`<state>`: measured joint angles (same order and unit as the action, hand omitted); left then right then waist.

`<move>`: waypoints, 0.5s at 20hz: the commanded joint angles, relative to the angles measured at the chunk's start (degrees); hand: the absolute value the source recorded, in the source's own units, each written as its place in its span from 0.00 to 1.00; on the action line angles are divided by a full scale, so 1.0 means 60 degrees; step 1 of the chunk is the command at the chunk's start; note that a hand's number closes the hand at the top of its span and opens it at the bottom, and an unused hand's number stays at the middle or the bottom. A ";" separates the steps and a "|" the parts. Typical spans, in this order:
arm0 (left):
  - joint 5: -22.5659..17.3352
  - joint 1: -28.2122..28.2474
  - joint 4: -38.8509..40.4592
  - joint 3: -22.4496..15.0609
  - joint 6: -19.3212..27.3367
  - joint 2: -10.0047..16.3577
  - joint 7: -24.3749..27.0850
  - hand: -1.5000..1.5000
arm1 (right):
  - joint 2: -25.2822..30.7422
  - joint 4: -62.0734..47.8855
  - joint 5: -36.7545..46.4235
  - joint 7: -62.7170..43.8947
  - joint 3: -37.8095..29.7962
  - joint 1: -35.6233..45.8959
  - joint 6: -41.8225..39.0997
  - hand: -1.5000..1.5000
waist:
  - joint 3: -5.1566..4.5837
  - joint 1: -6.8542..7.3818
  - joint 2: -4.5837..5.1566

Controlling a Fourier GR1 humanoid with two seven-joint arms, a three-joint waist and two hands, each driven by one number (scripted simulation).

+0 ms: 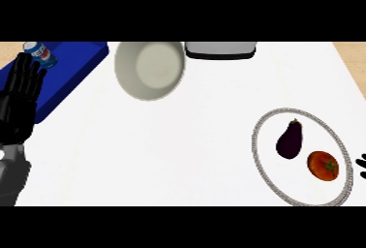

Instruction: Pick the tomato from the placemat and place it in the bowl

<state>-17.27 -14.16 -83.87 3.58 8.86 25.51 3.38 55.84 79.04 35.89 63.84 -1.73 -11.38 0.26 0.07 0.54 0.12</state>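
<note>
Red-orange and smooth-skinned, the tomato (pixel 323 165) is shown lying on the round, braid-rimmed placemat (pixel 307 190), just beside the right hand (pixel 363 161), of which only a dark sliver is seen at the view's right edge. Whether that hand is open or closed cannot be told, and nothing is seen in its hold. A dark purple aubergine (pixel 289 139) is laid on the same placemat, near the tomato on the side away from the right hand and parted from it by a narrow gap. The left hand (pixel 20 94) is seen at the view's left edge, resting with its fingers (pixel 27 72) straight and pointing up the view; nothing is held by them. Just beyond those fingertips a small can (pixel 39 52) is stood in a blue tray (pixel 71 68). The pale bowl (pixel 127 72) is found further to the right of the fingers, well apart from the tomato, with a grey-and-black appliance (pixel 220 50) just beside its rim. The tomato is judged to be light, round and slightly yielding, with a slick skin that may let it roll or slip; bruising is a risk if it is pinched at one spot. It is best enclosed from above around its widest girth, by opposed contact on two sides, with the aubergine's side approached with care.
</note>
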 commanded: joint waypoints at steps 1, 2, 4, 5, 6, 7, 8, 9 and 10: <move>0.0229 0.0378 -0.0610 -0.0090 0.0264 -0.0269 -0.0214 0.50 | -0.0553 -0.0814 0.0702 0.1291 0.0446 0.0357 0.0604 0.00 | -0.0002 -0.0012 -0.0022; 0.0274 -0.0123 0.0153 -0.0041 0.0072 -0.0335 0.0072 0.50 | -0.0543 -0.1090 0.0537 0.1158 0.0470 0.1178 0.0064 0.00 | -0.0005 -0.0016 0.0004; 0.0118 -0.0470 0.0705 0.0260 -0.0351 -0.0066 0.0157 0.50 | -0.1014 -0.1570 0.0910 0.1051 0.0780 0.1533 0.0483 0.00 | -0.0004 -0.0025 0.0019; 0.0213 -0.0242 0.0437 0.0209 -0.0286 -0.0139 0.0108 0.50 | -0.1054 -0.1397 0.1033 0.0884 0.0874 0.1554 0.0334 0.00 | -0.0006 -0.0031 0.0001; 0.0353 0.0220 -0.0414 -0.0006 0.0053 -0.0329 -0.0198 0.50 | -0.1173 -0.1886 0.1052 0.1061 0.0898 0.1786 0.0374 0.00 | -0.0001 0.0034 -0.0011; 0.0144 -0.0314 0.0233 0.0291 -0.0233 -0.0094 -0.0132 0.50 | -0.1212 -0.1949 0.0966 0.1140 0.1045 0.2208 0.0165 0.00 | -0.0001 0.0040 0.0012; 0.0057 0.0196 -0.0551 0.0380 -0.0247 0.0053 -0.0363 0.50 | -0.1147 -0.2138 0.1020 0.1729 0.0936 0.1502 0.0756 0.00 | 0.0002 0.0015 -0.0022; 0.0537 0.0236 -0.0357 -0.0182 0.0099 -0.0578 0.0054 0.50 | -0.1088 -0.2711 0.0958 0.1886 0.0904 0.2224 0.0538 0.00 | 0.0005 0.0055 0.0005; 0.0263 0.0189 0.0035 0.0374 -0.0280 -0.0136 0.0124 0.50 | -0.0897 -0.2350 0.0757 0.1955 0.0762 0.2011 0.0382 0.00 | -0.0005 -0.0026 -0.0007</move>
<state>-15.84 -13.75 -84.43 4.58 8.06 24.39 3.19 50.20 68.50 40.77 64.83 3.33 -1.72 1.91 0.08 0.60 0.11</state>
